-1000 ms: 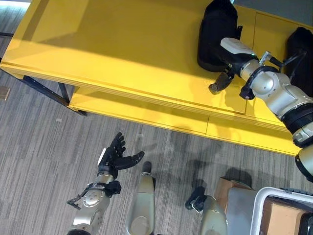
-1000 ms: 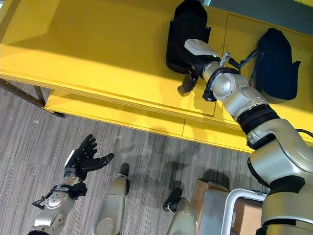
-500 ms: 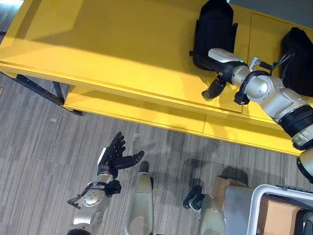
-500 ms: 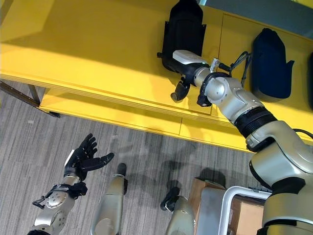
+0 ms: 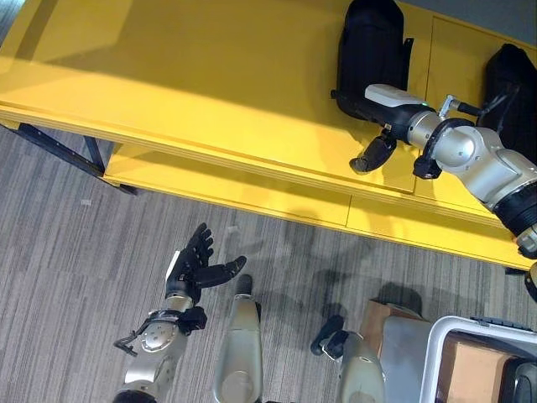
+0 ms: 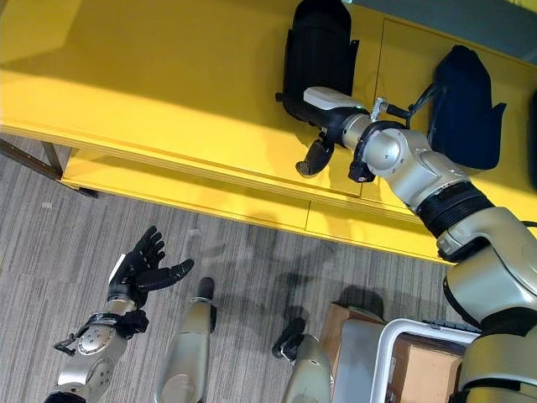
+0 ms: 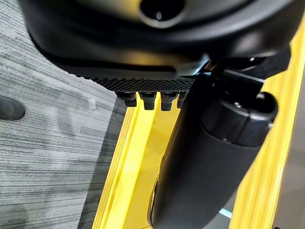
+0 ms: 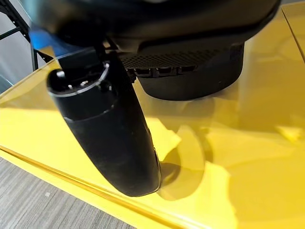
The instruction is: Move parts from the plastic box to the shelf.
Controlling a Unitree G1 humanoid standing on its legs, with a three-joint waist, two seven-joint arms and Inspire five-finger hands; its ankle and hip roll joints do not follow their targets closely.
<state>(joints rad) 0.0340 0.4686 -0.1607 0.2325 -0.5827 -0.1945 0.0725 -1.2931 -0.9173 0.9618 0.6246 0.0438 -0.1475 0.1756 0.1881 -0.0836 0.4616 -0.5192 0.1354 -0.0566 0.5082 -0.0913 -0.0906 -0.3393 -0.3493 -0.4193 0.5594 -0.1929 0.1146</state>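
A tall black part (image 5: 371, 50) lies on the yellow shelf (image 5: 210, 92). My right hand (image 5: 393, 95) rests against its near end, fingers straight across the part and the thumb (image 5: 372, 154) held away over the shelf top. In the right wrist view the thumb (image 8: 109, 133) hangs above the yellow surface, with the black part (image 8: 200, 81) just past the fingers. A second black part (image 6: 463, 96) lies further right on the shelf. My left hand (image 5: 194, 270) hangs open and empty over the floor at the lower left. The white-rimmed plastic box (image 5: 435, 357) sits at the lower right.
The shelf has a lower yellow level (image 5: 252, 197) jutting toward me and dark metal legs (image 5: 59, 151) at the left. A brown cardboard box (image 5: 379, 321) stands beside the plastic box. Grey striped carpet (image 5: 75, 277) covers the floor.
The whole view has shifted a little. My right hand stays at the near end of the black part, shifting only slightly. The left hand has not moved.
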